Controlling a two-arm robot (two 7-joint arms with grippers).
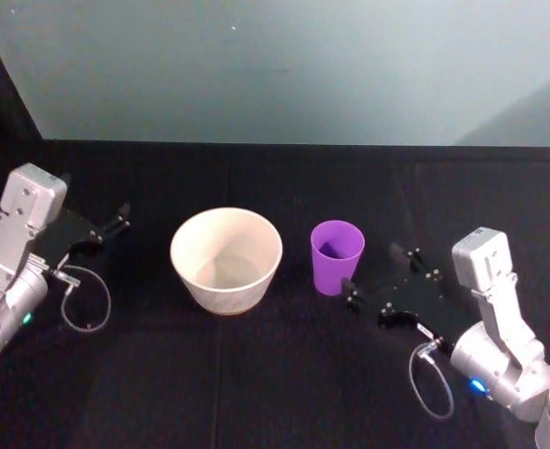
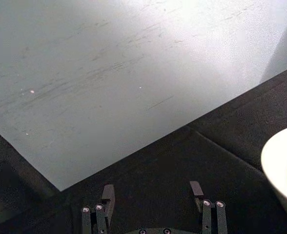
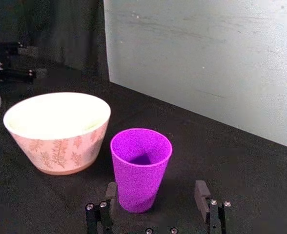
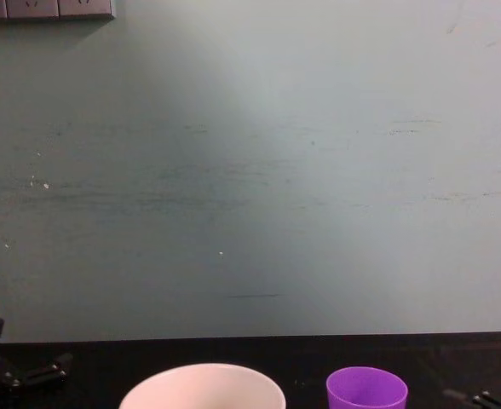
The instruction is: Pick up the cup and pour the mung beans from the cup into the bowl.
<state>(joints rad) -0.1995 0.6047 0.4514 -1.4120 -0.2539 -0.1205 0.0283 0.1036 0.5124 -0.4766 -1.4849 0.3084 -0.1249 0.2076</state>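
Purple cup (image 1: pixel 337 254) stands upright on the black table (image 1: pixel 256 393), just right of the bowl (image 1: pixel 183 267) and apart from it. We see it from the side in the chest view (image 4: pixel 365 390), with the bowl's rim (image 4: pixel 201 375) to its left. Its inside is partly in shadow, so we cannot make out what it holds.

Our right gripper (image 1: pixel 376 271) lies low over the table at the cup's right and near side, pointing at it. Its 2 fingers are spread wide and hold nothing. In the right wrist view the cup (image 3: pixel 141 165) stands just ahead of this gripper (image 3: pixel 155 192), its foot about level with the fingertips; we cannot tell whether either finger touches it. The bowl (image 3: pixel 60 141) sits left of it there, pale with a leaf pattern on its outer wall.

Our left gripper (image 1: pixel 118 220) is parked at the far left, well apart from the bowl. In the left wrist view it (image 2: pixel 152 191) is spread open and empty, with the bowl's rim (image 2: pixel 280 161) at the edge.
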